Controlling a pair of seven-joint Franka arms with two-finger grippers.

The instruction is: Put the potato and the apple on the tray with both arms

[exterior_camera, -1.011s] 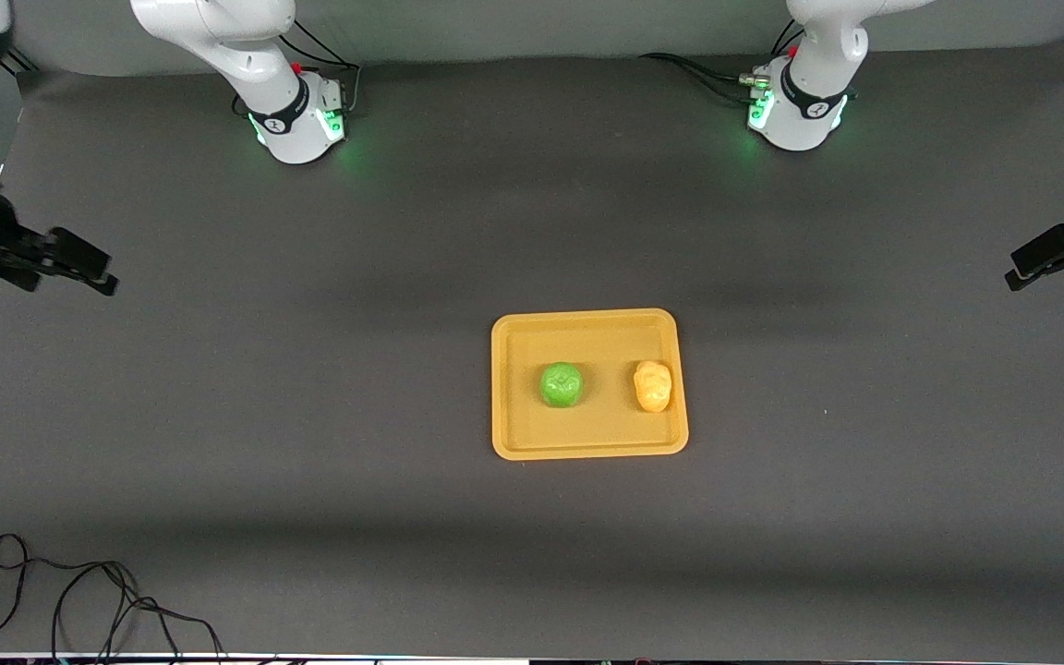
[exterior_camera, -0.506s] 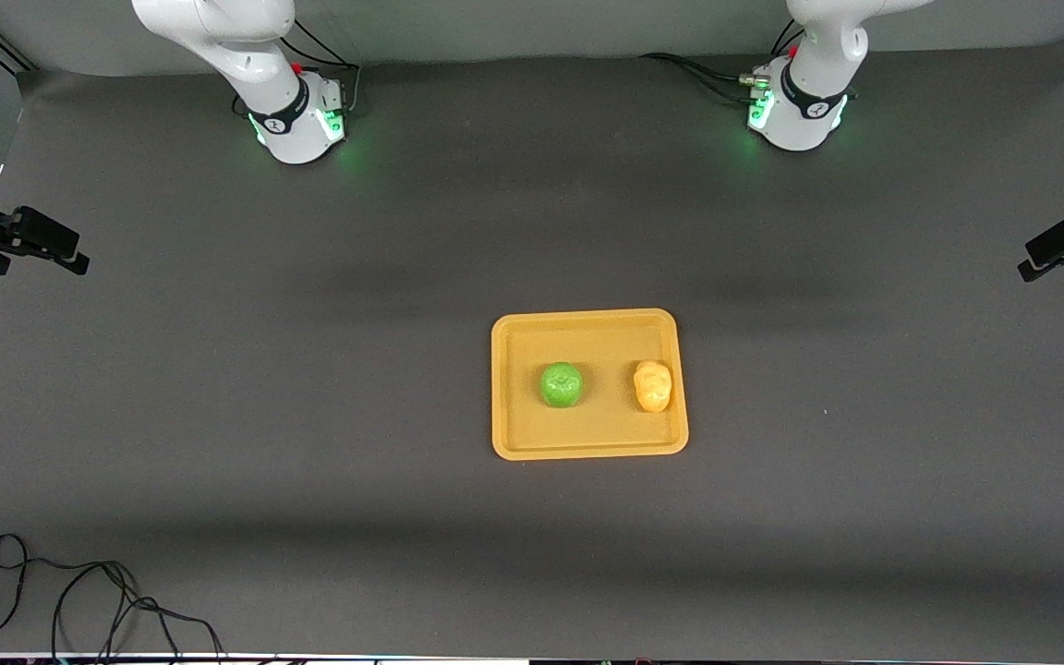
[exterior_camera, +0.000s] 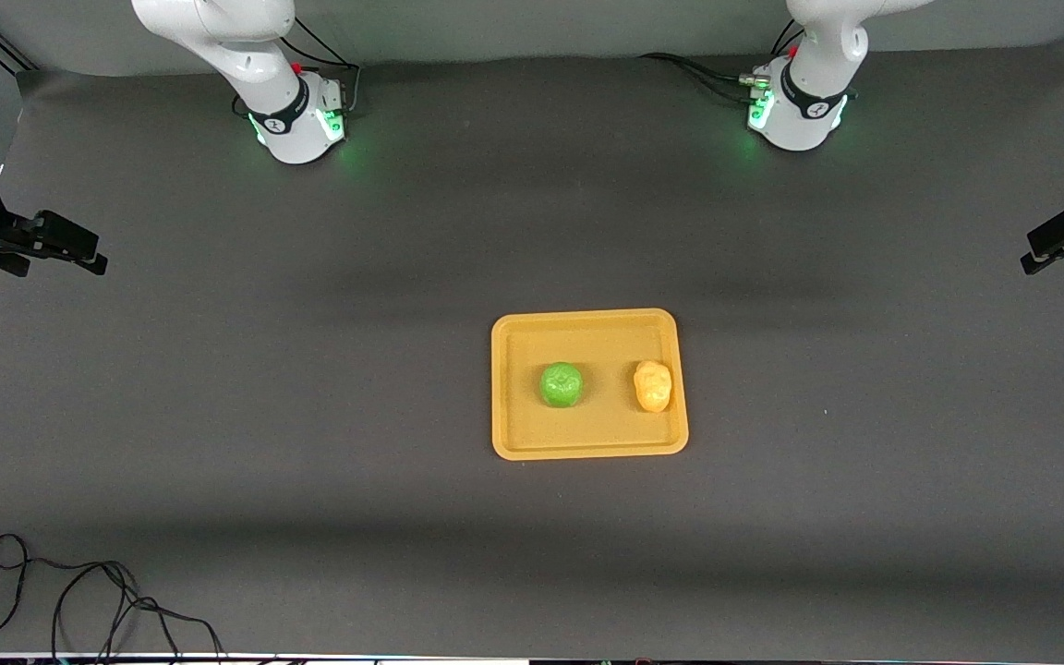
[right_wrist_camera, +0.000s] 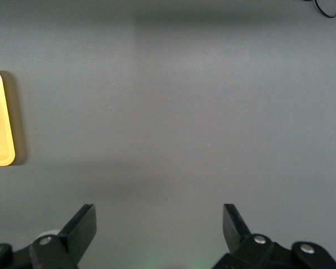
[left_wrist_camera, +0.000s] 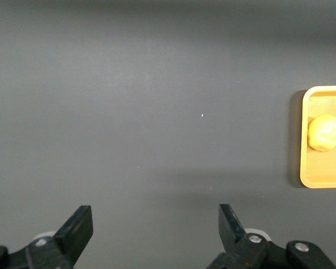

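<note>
Tray (exterior_camera: 589,448) lay flat on the dark table mat (exterior_camera: 310,388), about midway between the two arms' ends. Apple (exterior_camera: 562,385) sat inside the tray, near its middle. Potato (exterior_camera: 653,386) also sat inside the tray, beside the apple toward the left arm's end and close to the rim there. The two were apart, not touching.

Left gripper (exterior_camera: 1057,245) hung over bare mat at the left arm's end of the table, well apart from the tray. Left wrist view: its fingers (left_wrist_camera: 231,224) stood wide apart with nothing between them; tray edge and potato (left_wrist_camera: 323,133) seen farther off.

Right gripper (exterior_camera: 66,249) hung over bare mat at the right arm's end, likewise well apart from the tray. Right wrist view: jaws spread wide, holding nothing; only a corner of the tray (right_wrist_camera: 0,140) visible.

A loose black cable (exterior_camera: 79,600) lay on the mat nearest the front camera, at the right arm's end.
</note>
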